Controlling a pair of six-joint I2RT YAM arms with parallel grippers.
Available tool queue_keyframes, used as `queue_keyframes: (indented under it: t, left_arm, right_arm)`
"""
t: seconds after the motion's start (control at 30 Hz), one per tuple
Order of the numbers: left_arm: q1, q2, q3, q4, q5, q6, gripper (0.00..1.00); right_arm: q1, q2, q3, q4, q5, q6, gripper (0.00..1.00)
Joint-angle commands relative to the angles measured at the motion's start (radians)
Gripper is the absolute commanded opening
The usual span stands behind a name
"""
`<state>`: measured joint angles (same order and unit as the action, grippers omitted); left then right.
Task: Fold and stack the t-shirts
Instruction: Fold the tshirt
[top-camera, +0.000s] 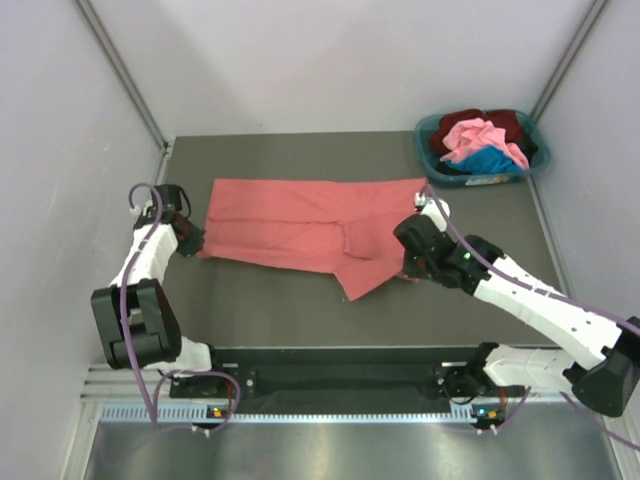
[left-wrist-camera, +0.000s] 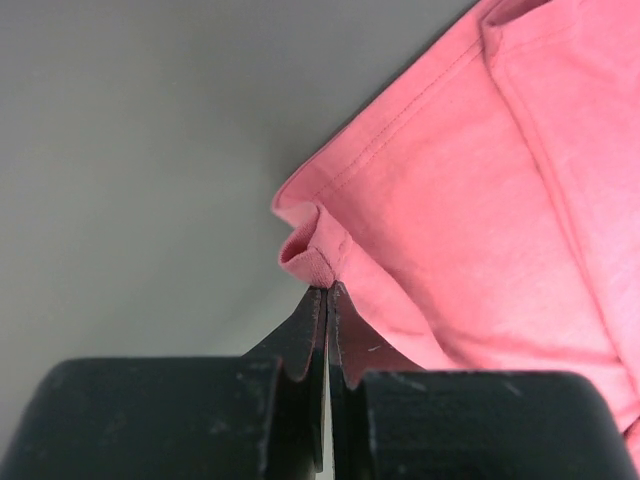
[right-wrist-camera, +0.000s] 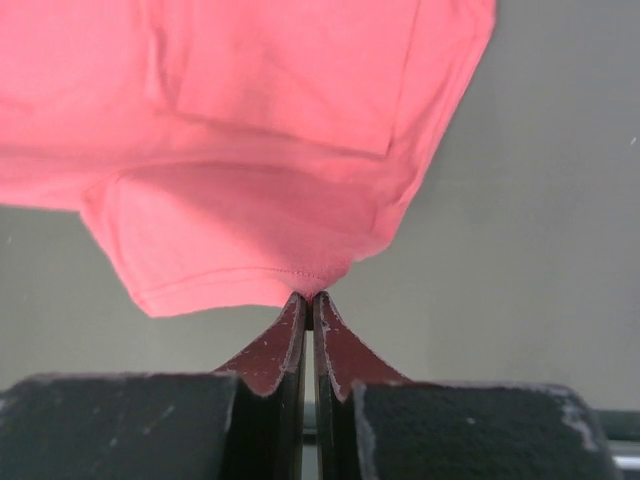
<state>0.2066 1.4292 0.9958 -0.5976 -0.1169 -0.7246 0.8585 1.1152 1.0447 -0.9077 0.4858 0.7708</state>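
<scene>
Item 1: salmon-red t-shirt (top-camera: 310, 225), mid-table (top-camera: 280, 310), apparently folded once lengthwise (a flap juts out near-side). Its left corner is pinched by the left gripper (left-wrist-camera: 327, 290), its right hem by the right gripper (right-wrist-camera: 307, 297). No stack yet.
Item 2: teal basket (top-camera: 422, 138), far right. It holds the pink t-shirt (top-camera: 478, 135), maroon t-shirt (top-camera: 505, 122) and blue t-shirt (top-camera: 485, 162), all unfolded.
</scene>
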Motion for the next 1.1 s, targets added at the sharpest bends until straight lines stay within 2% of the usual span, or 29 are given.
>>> queue_keyframes:
  t: [0.0,0.03,0.2,0.33,0.73,1.07]
  left_arm:
    - [-0.007,0.060,0.053,0.033,0.037,0.042,0.00]
    - [-0.015,0.077,0.063,0.036,0.055,0.047,0.00]
    - [-0.041,0.187,0.142,0.024,0.028,0.086,0.00]
    - [-0.061,0.237,0.205,0.022,-0.001,0.108,0.00]
    - [-0.090,0.392,0.380,-0.064,-0.102,0.152,0.00]
    - [-0.118,0.471,0.449,-0.070,-0.147,0.163,0.00]
  right_arm:
    - [-0.107,0.021,0.063,0.084,-0.123,-0.159,0.00]
    - [-0.166,0.040,0.067,0.093,-0.186,-0.180,0.00]
    - [-0.314,0.135,0.101,0.133,-0.323,-0.300,0.00]
    - [-0.375,0.234,0.158,0.136,-0.364,-0.347,0.00]
    - [-0.479,0.389,0.279,0.109,-0.400,-0.415,0.00]
    - [-0.484,0.477,0.400,0.079,-0.352,-0.461,0.00]
